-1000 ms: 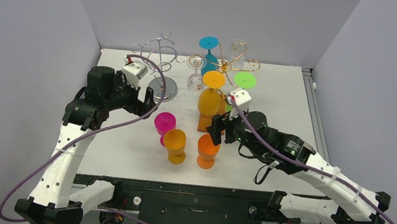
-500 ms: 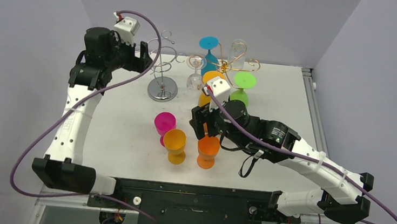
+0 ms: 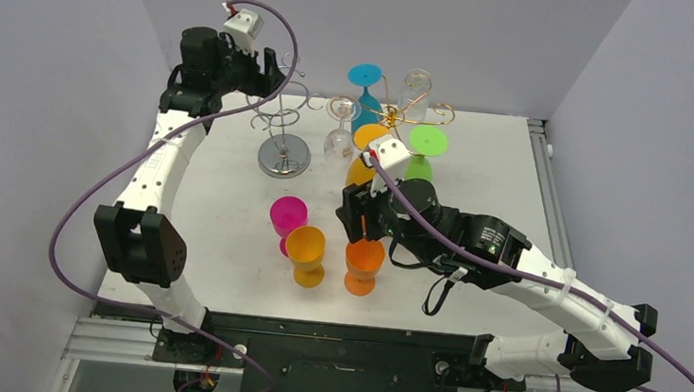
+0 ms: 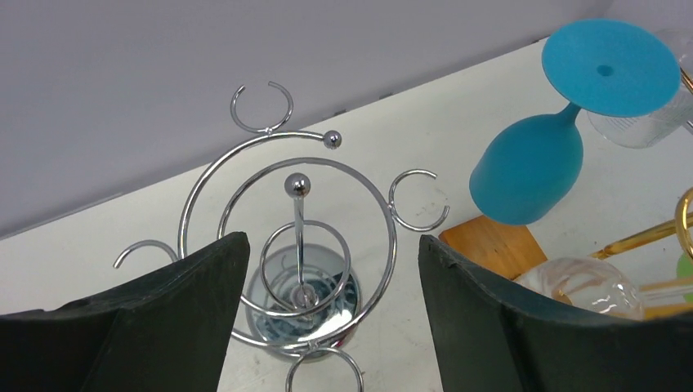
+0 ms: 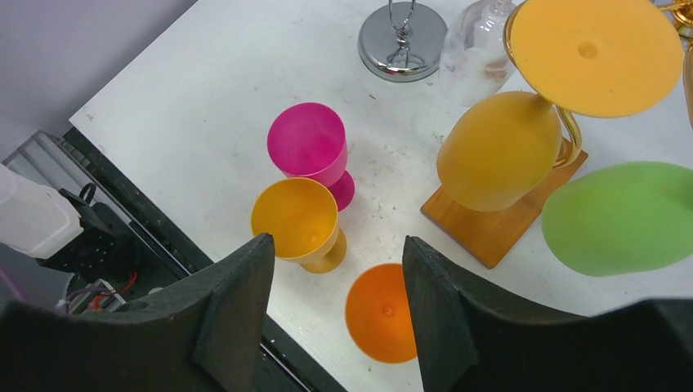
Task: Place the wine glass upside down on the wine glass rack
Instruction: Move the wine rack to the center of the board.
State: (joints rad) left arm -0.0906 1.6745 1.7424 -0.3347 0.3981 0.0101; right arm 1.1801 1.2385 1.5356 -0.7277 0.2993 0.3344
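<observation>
- the orange wine glass is standing upright on the table, just below the right gripper, and is not being touched.
- the right gripper's jaws are partly open and closing, with nothing between them.
- the yellow wine glass and the pink wine glass are standing upright below that gripper, beside the finger on the left of its wrist view.
- ahead of that gripper, an amber glass, a green glass and a clear glass are hanging upside down on the gold rack.
- the silver wine glass rack is being framed from above between the fingers of the left gripper, whose jaws are spread wide and gripping nothing.
- a teal glass is hanging upside down to the right of that gripper's view.
</observation>
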